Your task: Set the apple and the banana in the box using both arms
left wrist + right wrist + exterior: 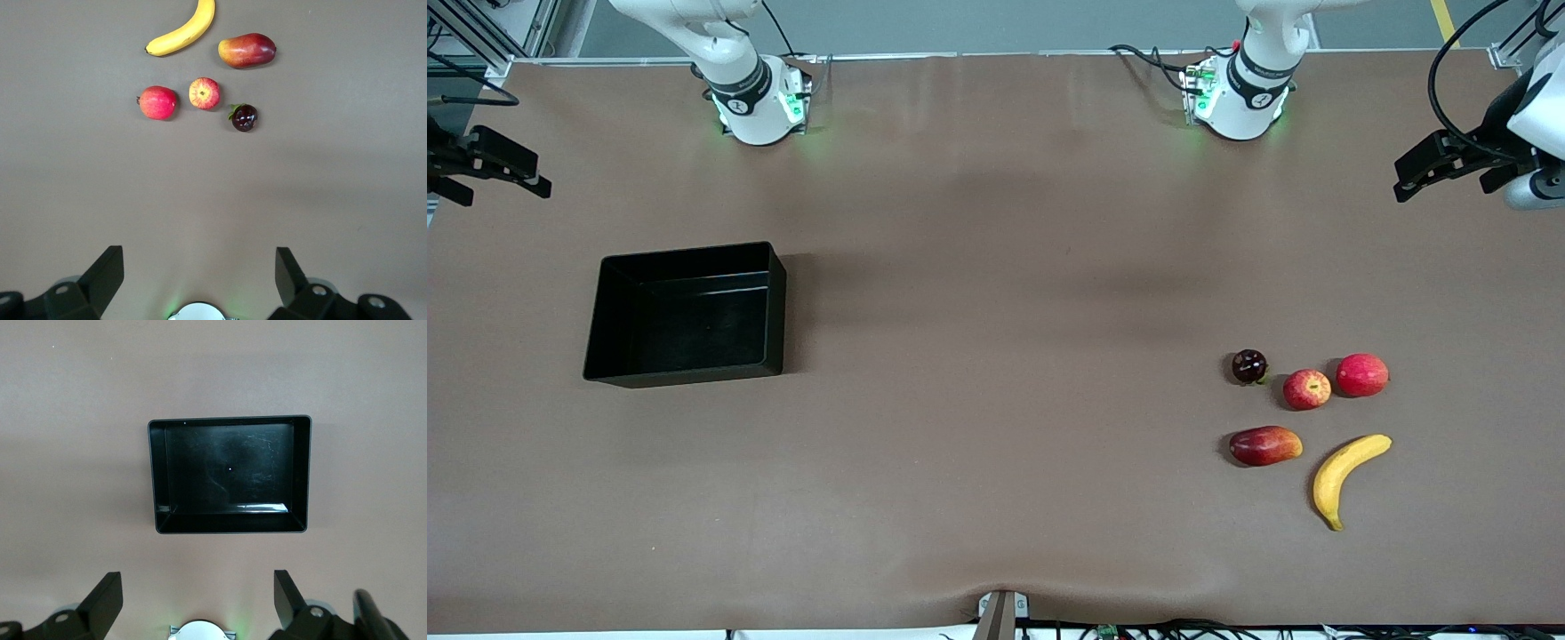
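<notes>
The apple lies among a cluster of fruit toward the left arm's end of the table. The banana lies nearer the front camera than the apple. The black box stands empty toward the right arm's end. My left gripper hangs open and empty high over the left arm's end of the table. Its wrist view shows the apple and banana far off from the gripper. My right gripper hangs open and empty over the right arm's end. Its wrist view looks down on the box from the gripper.
A larger pinkish-red fruit and a dark round fruit flank the apple. A red-orange mango-shaped fruit lies beside the banana. Bare brown tabletop spans the stretch between the box and the fruit.
</notes>
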Tool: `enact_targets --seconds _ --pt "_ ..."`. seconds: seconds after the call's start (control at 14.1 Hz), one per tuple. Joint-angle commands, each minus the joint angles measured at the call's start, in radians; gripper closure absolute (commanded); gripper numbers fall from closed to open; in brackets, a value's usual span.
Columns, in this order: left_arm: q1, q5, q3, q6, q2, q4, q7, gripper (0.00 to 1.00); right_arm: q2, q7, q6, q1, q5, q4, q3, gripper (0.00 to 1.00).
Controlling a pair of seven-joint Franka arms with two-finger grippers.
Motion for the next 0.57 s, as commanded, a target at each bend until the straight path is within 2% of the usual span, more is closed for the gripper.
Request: enact_targets --seconds 0.0,0.14,0.35,0.5 --pt "0.002 0.0 -0.003 -0.005 0.012 0.036 0.012 0.0 -0.03 0.009 0.013 0.009 -0.016 -0.03 -0.005 0.0" --pt "0.005 0.002 -0.003 -0.005 0.014 0.036 0.012 0.0 -0.027 0.007 0.01 0.007 -0.016 -0.03 -0.005 0.0" --pt "0.013 0.011 -0.001 0.019 0.072 0.043 0.021 0.0 0.002 0.006 0.005 0.0 -0.016 -0.011 -0.013 0.0" --pt "0.011 0.037 0.002 0.105 0.078 -0.019 0.021 0.0 0.039 0.001 0.001 -0.011 -0.017 0.012 -0.014 0.0"
